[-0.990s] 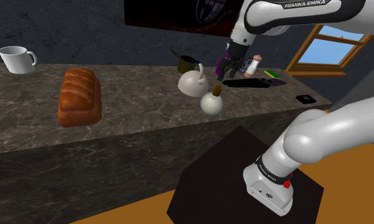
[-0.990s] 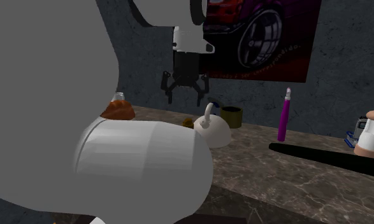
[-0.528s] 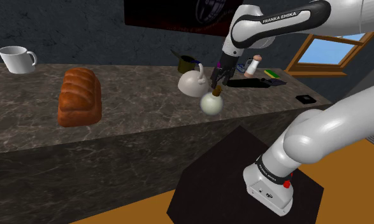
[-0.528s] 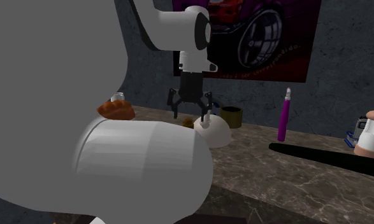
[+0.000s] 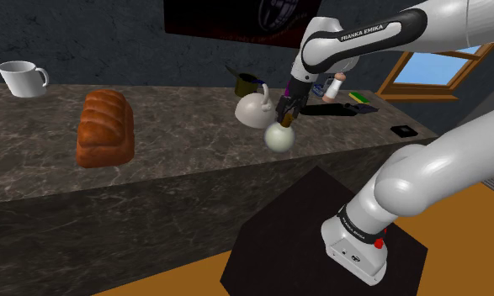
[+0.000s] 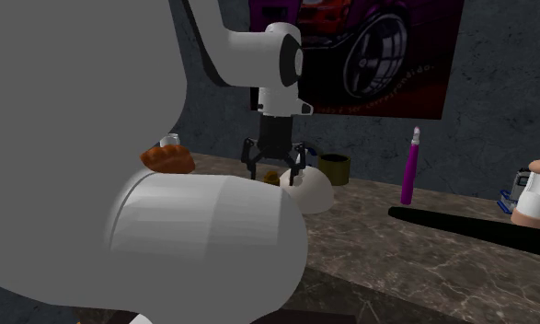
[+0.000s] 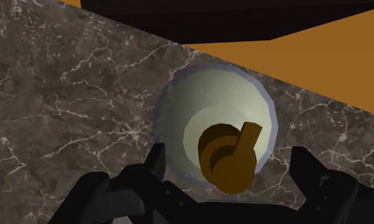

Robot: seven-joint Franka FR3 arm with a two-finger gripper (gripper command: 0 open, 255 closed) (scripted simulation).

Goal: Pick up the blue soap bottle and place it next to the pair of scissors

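Found a dark veined bench (image 5: 177, 143) bearing every item, with the white arm (image 5: 354, 38) reaching over it from the stand. Logged in descending size: a brown loaf (image 5: 106, 128) toward the shoulder view's left, a white kettle (image 5: 253, 109) further along, a white mug (image 5: 22, 78) at the far left corner.

Located the soap bottle (image 5: 279, 137) upright near the bench's front edge, just in front of the kettle. Recorded its round body as pale off-white, with only a faint bluish rim in the wrist view, topped by a brown pump (image 7: 225, 153).

Compared against a second ago: jaws then high, back near the purple item (image 6: 410, 170). Half a second ago, lower and close to the kettle. Now brought down directly over the bottle. Confirmed jaws wide, with black fingers (image 7: 155, 167) standing either side of the pump and apart from it. No contact, nothing held.

Judged the approach essentially complete and the grasp not yet made. Expect a little more descent, then closure on the pump or neck. Rounded body likely to slip if taken off-centre. Advise care with the kettle just behind. Could not tell which of the small items at the bench's far end is the pair of scissors, so placement target still to be confirmed.
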